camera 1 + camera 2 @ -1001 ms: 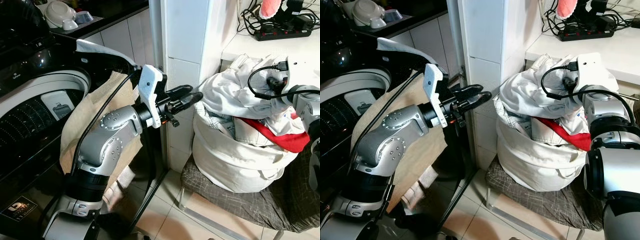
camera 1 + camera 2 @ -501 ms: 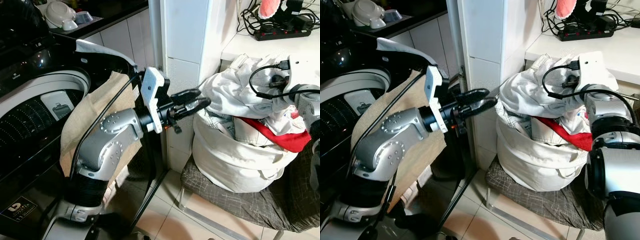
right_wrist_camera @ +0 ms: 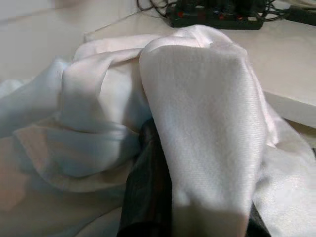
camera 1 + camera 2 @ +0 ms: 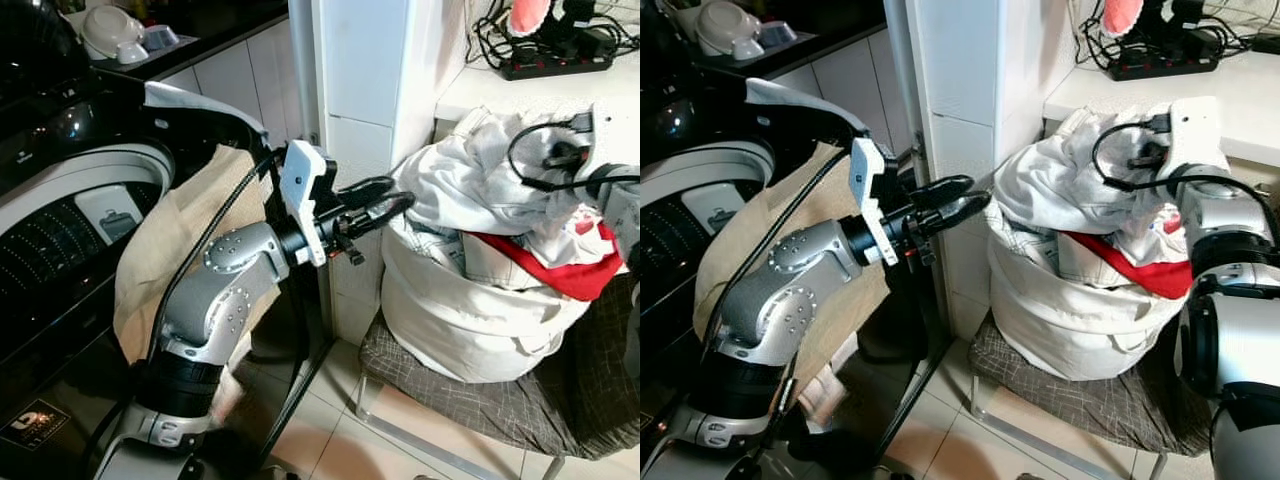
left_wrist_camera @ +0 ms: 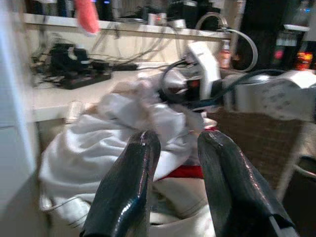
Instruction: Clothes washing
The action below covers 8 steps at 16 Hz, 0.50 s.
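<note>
Heap of crumpled white cloth garments (image 4: 470, 195), no clear long axis, piled atop a round white fabric laundry bag (image 4: 460, 320) on a grey checked chair seat (image 4: 1080, 405). Red cloth strip (image 4: 560, 275) slants across. Right gripper (image 3: 148, 168) buried, fingers clenched on the garments. Left gripper (image 4: 385, 200) alongside, fingers parted, empty.

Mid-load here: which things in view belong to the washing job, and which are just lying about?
For the job:
- white cloth laundry bag, stuffed full
- white garments heaped on top
- red garment
- beige cloth draped over the black washing machine
- left tool, open
- right tool, buried in white fabric

Lying about:
- black power strip
- white bowls
- grey chair cushion
</note>
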{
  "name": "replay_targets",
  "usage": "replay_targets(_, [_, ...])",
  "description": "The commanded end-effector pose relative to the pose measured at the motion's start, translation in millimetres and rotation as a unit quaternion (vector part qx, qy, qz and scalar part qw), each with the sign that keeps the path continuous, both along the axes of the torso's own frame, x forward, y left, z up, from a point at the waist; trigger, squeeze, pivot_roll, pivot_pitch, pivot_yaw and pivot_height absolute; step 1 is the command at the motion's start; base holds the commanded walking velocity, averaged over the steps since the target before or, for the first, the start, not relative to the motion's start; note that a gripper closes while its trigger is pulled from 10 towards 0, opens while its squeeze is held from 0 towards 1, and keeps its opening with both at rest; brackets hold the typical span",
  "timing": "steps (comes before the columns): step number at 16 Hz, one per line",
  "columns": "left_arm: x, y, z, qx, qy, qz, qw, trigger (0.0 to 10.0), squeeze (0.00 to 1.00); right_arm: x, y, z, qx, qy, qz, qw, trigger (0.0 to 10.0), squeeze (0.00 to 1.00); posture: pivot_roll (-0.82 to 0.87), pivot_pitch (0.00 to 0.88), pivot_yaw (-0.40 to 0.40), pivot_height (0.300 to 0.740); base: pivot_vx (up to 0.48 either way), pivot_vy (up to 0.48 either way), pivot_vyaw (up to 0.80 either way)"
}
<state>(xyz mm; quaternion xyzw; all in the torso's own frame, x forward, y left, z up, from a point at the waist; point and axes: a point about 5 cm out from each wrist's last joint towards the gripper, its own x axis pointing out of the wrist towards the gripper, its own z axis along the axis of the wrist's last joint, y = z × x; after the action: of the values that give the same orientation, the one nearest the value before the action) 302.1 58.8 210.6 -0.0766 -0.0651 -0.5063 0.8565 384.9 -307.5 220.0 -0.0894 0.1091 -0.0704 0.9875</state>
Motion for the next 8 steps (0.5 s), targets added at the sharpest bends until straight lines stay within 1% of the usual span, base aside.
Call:
replay_targets(1, [6.3,5.7,1.7,-0.005,-0.019,0.052,0.998,10.0,0.00,2.2,-2.2,26.0,0.012,-0.049,0.007,0.999,0.0,0.00,-0.13,0.000,0.129,0.740,0.000,0.000,0.00])
replay_targets(2, [7.1,5.5,1.7,0.001,-0.023,0.052,0.998,10.0,0.00,2.8,-2.3,34.0,0.018,-0.064,0.010,0.998,0.0,0.00,-0.13,0.000,0.129,0.740,0.000,0.000,0.00])
replay_targets(3, [11.4,6.7,3.5,-0.005,-0.025,0.070,0.997,10.0,0.00,2.9,-3.1,50.7,0.024,-0.091,0.015,0.995,0.0,0.00,-0.14,0.000,0.133,0.740,0.000,0.000,0.00])
replay_targets(4, [20.3,10.3,6.9,0.000,-0.024,0.113,0.993,10.0,0.00,1.9,-3.4,73.0,0.029,-0.129,0.024,0.991,0.0,0.00,-0.15,0.000,0.134,0.740,0.000,0.000,0.00])
replay_targets(5, [22.8,11.1,7.7,0.001,-0.023,0.122,0.992,10.0,0.00,1.4,-3.3,78.8,0.030,-0.139,0.028,0.989,0.0,0.00,-0.15,0.000,0.134,0.740,0.000,0.000,0.00])
replay_targets(6, [27.5,14.8,16.5,-0.015,-0.041,0.130,0.991,10.0,0.00,-1.9,0.3,106.5,0.044,-0.186,0.051,0.980,0.0,0.00,-0.15,0.000,0.135,0.740,0.000,0.000,0.00])
replay_targets(7, [32.9,20.0,24.6,-0.027,-0.058,0.154,0.986,10.0,0.00,-8.8,8.5,140.6,0.066,-0.239,0.093,0.964,0.0,0.00,-0.16,0.000,0.136,0.740,0.000,0.000,0.00])
replay_targets(8, [34.2,21.5,26.3,-0.029,-0.061,0.160,0.985,10.0,0.00,-11.7,12.1,151.3,0.068,-0.253,0.111,0.959,0.0,0.00,-0.16,0.000,0.136,0.740,0.000,0.000,0.00])
